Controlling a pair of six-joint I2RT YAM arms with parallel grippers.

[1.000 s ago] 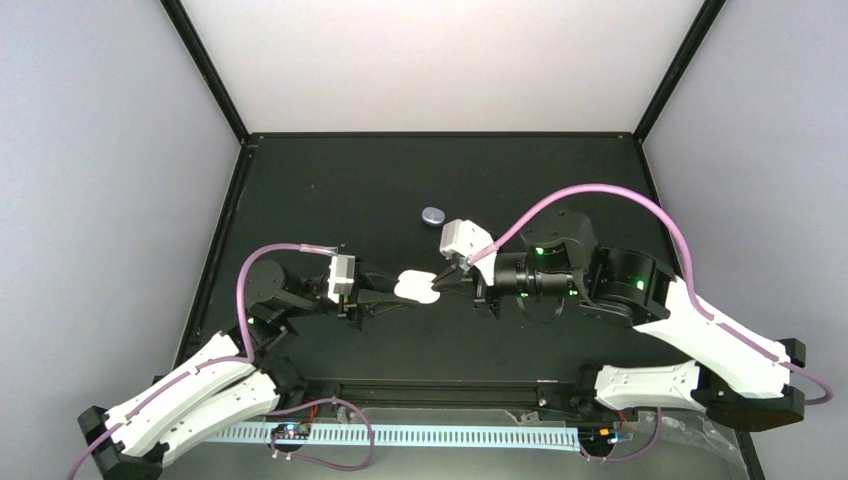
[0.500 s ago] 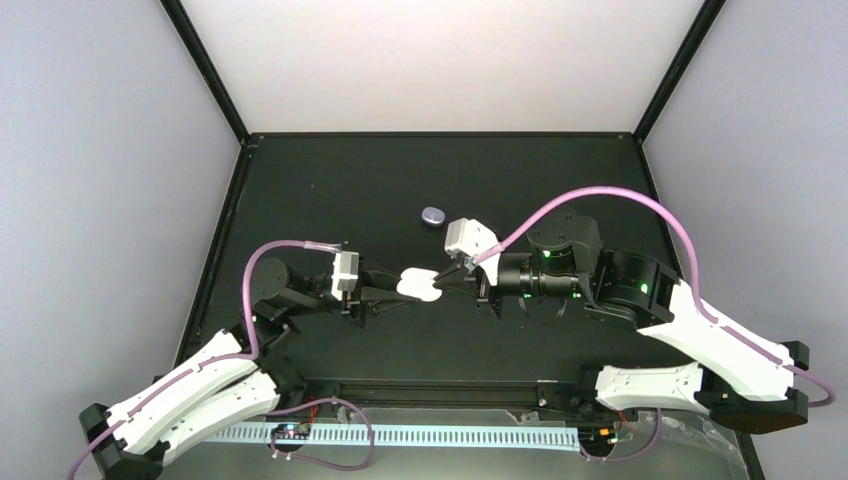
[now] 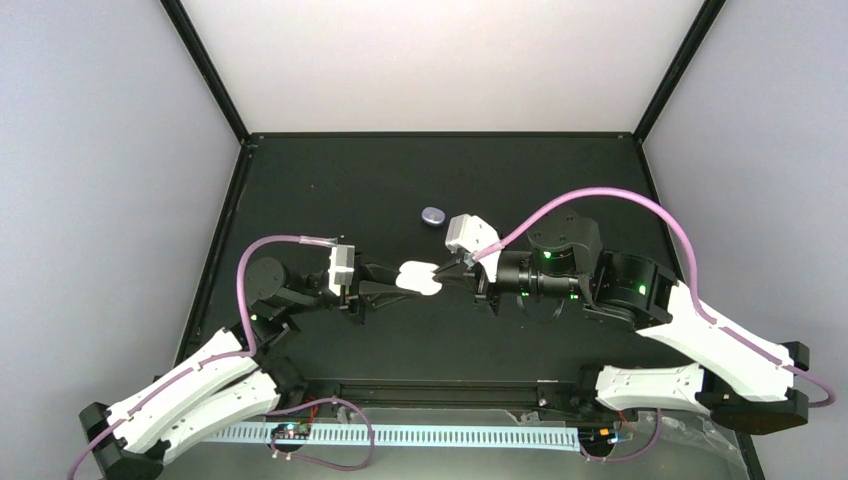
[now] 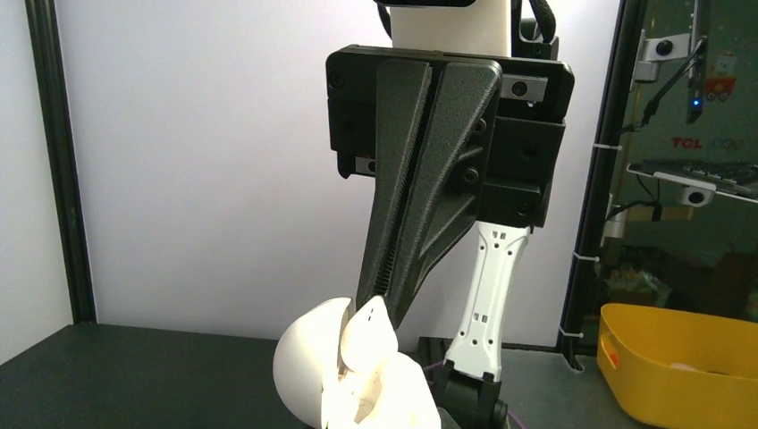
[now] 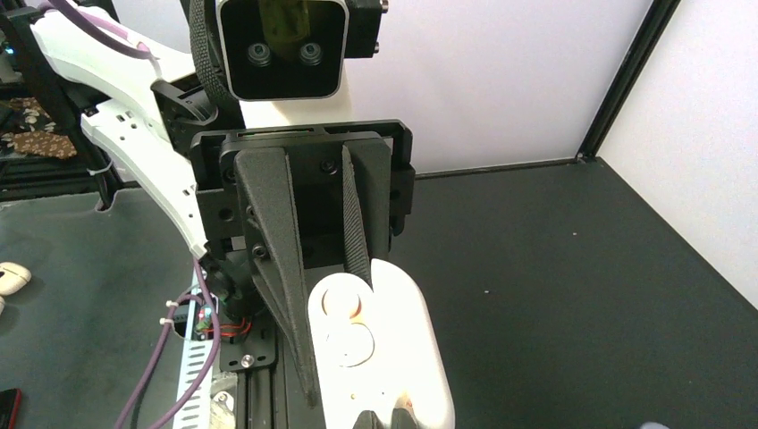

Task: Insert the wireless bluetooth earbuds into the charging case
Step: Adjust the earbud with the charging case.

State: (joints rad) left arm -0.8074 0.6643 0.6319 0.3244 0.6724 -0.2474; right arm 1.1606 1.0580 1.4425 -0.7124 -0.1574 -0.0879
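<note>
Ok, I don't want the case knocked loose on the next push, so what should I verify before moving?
1. Left hand clamped on the open white case: ok.
2. Open face of the case turned toward the right hand: ok.
3. Right hand shut, tips down at the case: ok.
4. Earbuds seated in the case: cannot tell.
5. Purple case on the table, apart from both arms: ok.
</note>
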